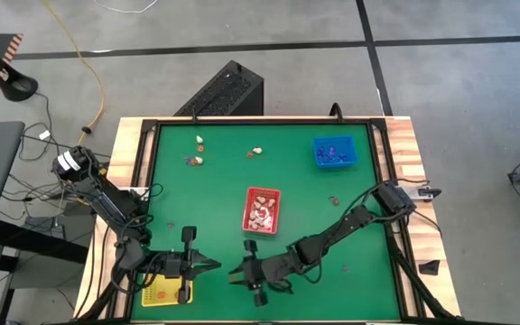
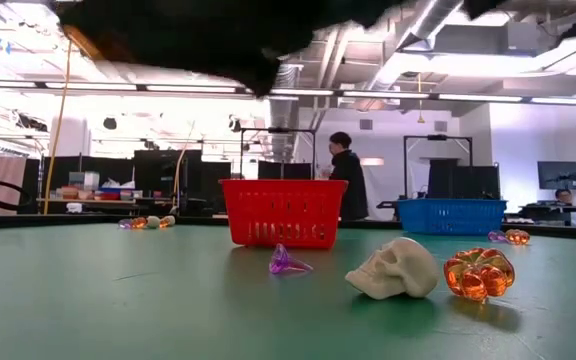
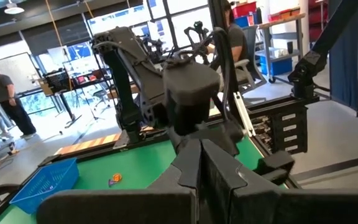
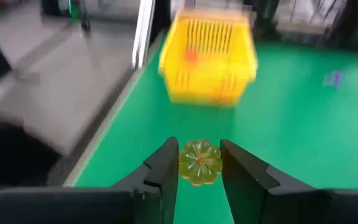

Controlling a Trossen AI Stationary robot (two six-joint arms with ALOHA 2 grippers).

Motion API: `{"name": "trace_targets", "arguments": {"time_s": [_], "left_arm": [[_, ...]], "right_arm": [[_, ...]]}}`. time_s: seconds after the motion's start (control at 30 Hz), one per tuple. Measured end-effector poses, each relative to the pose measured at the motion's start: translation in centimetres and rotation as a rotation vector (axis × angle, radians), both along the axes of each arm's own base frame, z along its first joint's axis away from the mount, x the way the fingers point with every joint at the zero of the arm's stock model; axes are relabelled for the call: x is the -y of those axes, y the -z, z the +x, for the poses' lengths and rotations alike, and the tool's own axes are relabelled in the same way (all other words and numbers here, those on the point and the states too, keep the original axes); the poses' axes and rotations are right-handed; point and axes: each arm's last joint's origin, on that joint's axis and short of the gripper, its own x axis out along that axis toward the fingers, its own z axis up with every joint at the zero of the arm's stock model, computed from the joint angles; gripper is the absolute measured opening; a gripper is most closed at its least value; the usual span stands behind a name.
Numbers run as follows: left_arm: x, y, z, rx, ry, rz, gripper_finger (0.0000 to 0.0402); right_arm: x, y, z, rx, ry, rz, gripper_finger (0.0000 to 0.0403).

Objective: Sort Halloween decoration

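Observation:
My right gripper reaches across the near side of the table toward its left and is shut on a small translucent yellow-orange pumpkin trinket. Ahead of it stands the yellow tray, which sits at the near left corner. My left gripper hovers shut beside that tray and holds nothing. A red tray holds cream trinkets, and a blue tray holds purple ones. A cream skull, an orange pumpkin and a purple trinket lie loose on the mat. My right gripper pinches the pumpkin's two opposite round sides between its two fingers. The fingers point toward the table's left edge, slanting a little downward. The pumpkin's ribbed top faces the wrist camera. It is clear of the mat.
More trinkets lie near the far edge and on the right. A raised black frame borders the green mat. A person stands in the room beyond the table.

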Motion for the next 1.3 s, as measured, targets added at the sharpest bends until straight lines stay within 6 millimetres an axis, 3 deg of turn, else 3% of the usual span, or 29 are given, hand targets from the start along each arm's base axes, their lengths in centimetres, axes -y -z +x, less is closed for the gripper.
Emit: {"name": "trace_targets", "arguments": {"time_s": [0.2, 0.5, 0.73, 0.97, 1.3], "left_arm": [[-0.2, -0.4, 0.1, 0.032, -0.014, -0.018, 0.0], [-0.4, -0.6, 0.2, 0.04, -0.026, -0.026, 0.0], [-0.2, 0.1, 0.1, -0.015, -0.08, 0.029, 0.0], [-0.1, 0.3, -0.3, -0.043, -0.15, 0.052, 0.0], [0.0, 0.3, -0.5, -0.049, -0.172, 0.07, 0.0]], "right_arm": [[0.1, 0.9, 3.8, 0.093, 0.001, 0.019, 0.0137], [-2.0, 2.0, 11.1, 0.248, -0.082, 0.039, 0.0138], [-2.3, 3.5, 14.7, 0.325, -0.058, 0.059, 0.0139], [-0.9, 4.8, 15.6, 0.295, -0.03, 0.046, 0.016], [-0.7, 2.7, 15.4, 0.228, -0.031, -0.001, 0.0256]]}}
